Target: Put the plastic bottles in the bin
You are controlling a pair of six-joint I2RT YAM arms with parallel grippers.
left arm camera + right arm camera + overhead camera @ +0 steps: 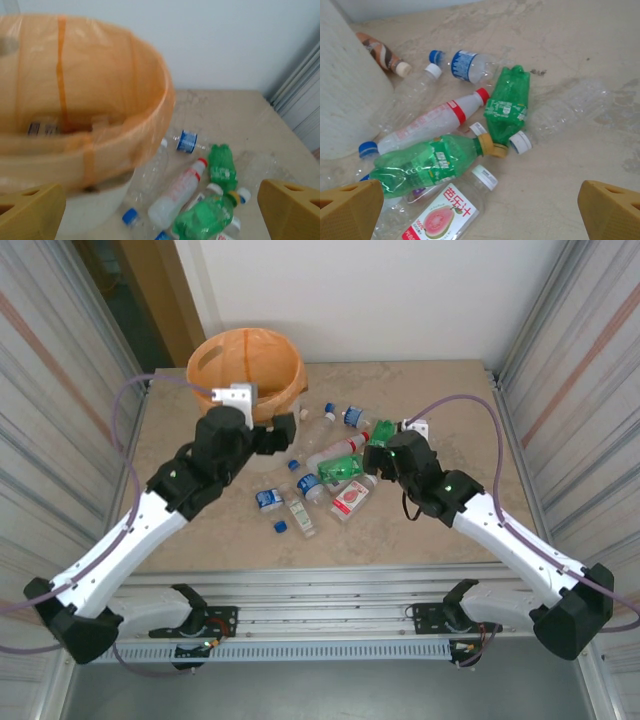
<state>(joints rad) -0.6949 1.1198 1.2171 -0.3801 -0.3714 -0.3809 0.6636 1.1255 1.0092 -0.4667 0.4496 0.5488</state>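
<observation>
The bin (296,372), round and white with an orange bag, stands at the back left; its rim (150,100) looms close in the left wrist view, with a labelled bottle (40,129) lying inside. Several plastic bottles lie in a heap right of it: a green one (343,468), a guava-label one (350,498), a blue-label one (268,498). My left gripper (283,432) hovers open and empty by the bin's front rim (160,220). My right gripper (378,452) is open over the heap (480,215), above the green bottle (425,160) and the guava bottle (440,217).
A crushed green bottle (507,105), a white red-capped bottle (432,122), a clear blue-label bottle (467,65), a brown bottle (380,52) and a flattened clear one (565,107) lie around. A clear bottle with a blue cap (281,527) lies near the front. Corrugated walls flank the table.
</observation>
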